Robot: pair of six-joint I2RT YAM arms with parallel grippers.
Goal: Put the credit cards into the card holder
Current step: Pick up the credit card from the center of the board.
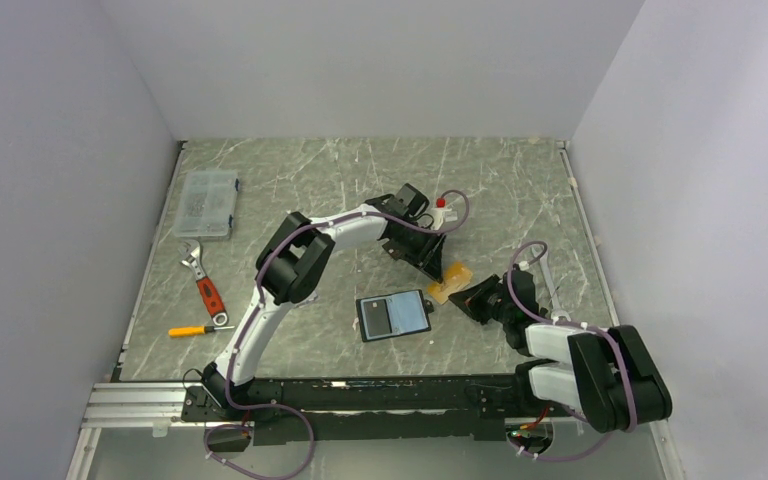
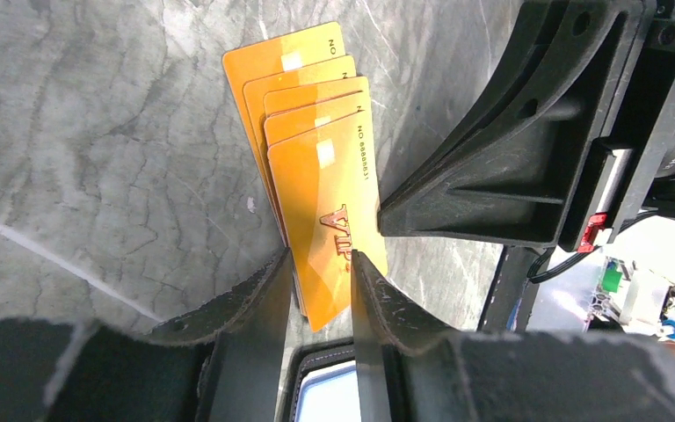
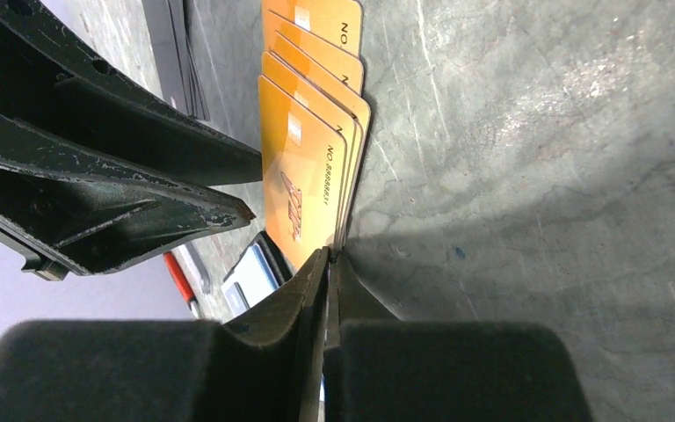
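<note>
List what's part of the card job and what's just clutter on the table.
Job:
- orange cards, fanned stack
- black card holder, lying open

Lying about:
- clear compartment box
- red-handled wrench
- yellow screwdriver
</note>
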